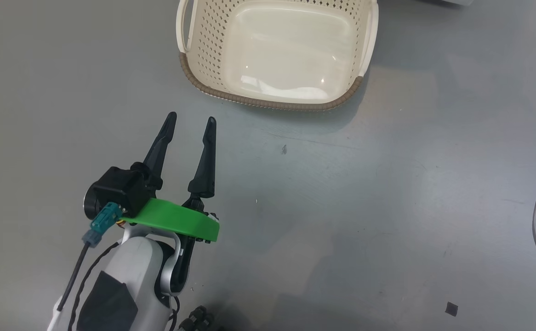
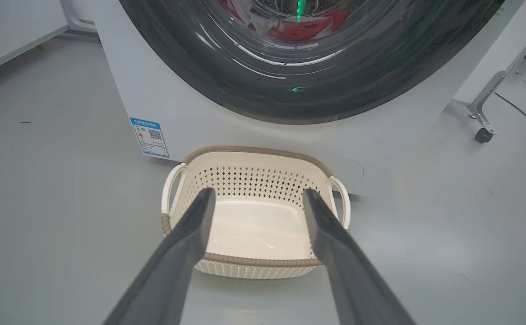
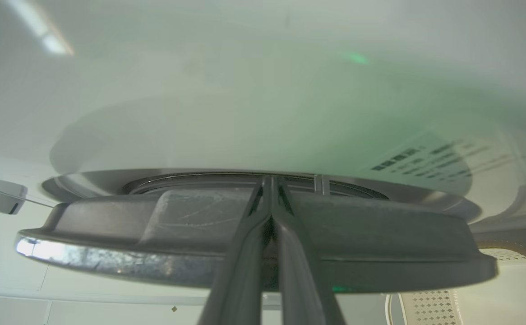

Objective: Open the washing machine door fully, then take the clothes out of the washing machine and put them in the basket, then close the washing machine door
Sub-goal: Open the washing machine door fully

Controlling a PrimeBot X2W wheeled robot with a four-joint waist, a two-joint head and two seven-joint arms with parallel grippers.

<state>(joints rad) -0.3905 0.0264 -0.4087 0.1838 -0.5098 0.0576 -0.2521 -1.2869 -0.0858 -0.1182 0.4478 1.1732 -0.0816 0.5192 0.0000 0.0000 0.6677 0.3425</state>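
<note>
**Grippers, basket and washing machine door**

The left gripper (image 1: 192, 117) is held above the grey floor (image 1: 387, 207), its two dark fingers spread wide with nothing between them. The fingers are pointed toward the basket (image 1: 268, 103), which is stood on the floor just in front of the washing machine (image 2: 191, 122) and is seen to be empty.

The right gripper (image 3: 269, 180) is pressed together, finger against finger, with nothing clamped. Its tips are placed at the seam between the washing machine door (image 3: 380, 243) and the white front; contact cannot be made out, nor whether the door is latched or slightly ajar.

In the left wrist view the clothes (image 2: 308, 29), red with some white, are seen through the door glass, inside the drum. A blue label (image 2: 150, 137) is fixed low on the front, up and left of the basket in that view.
</note>
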